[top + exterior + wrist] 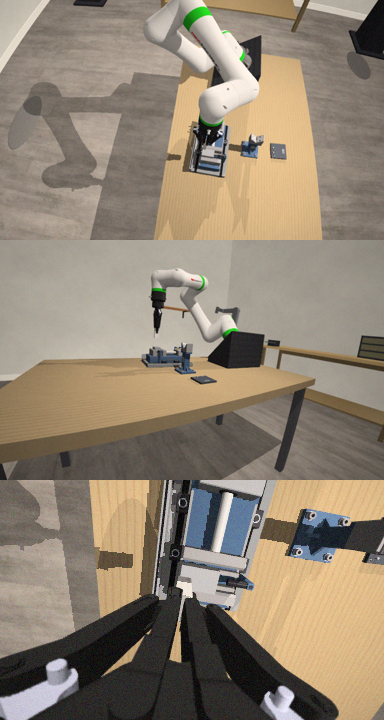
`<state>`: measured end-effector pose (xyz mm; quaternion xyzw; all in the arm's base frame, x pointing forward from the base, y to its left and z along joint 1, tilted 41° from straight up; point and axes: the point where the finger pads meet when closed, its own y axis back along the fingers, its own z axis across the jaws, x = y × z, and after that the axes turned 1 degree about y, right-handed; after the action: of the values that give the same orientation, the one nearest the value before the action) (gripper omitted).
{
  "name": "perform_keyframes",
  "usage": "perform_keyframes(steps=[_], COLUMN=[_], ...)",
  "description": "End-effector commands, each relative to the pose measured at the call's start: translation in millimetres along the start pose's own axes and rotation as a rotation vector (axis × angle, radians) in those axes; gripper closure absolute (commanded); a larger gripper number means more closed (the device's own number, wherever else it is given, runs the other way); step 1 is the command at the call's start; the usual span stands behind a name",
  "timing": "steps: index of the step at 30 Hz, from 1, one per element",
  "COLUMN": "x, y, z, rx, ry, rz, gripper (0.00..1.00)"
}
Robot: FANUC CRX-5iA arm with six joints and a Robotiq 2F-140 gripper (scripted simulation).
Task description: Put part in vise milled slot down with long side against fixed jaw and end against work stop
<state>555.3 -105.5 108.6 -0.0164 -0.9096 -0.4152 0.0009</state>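
Observation:
The vise stands on the table left of centre; it also shows in the side view and the wrist view. A light grey block, the part, lies between its jaws, beside the short dark work stop; it also shows in the overhead view. The white cylinder rod runs to the moving jaw. My gripper hangs well above the vise, fingers shut together on nothing. The dark infeed plate has no block on it.
The V-block on its blue base stands between the vise and the infeed plate, and shows in the side view. My arm's black pedestal sits at the table's far end.

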Motion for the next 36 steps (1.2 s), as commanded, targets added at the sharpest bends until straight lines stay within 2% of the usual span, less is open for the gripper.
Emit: perform_keyframes(steps=[1, 36], x=[0.9, 1.2], y=[0.2, 0.1], z=[-17.9, -21.4], rx=[0.0, 0.0], ry=[0.0, 0.0], rz=[0.0, 0.0], gripper=[1.0, 1.0])
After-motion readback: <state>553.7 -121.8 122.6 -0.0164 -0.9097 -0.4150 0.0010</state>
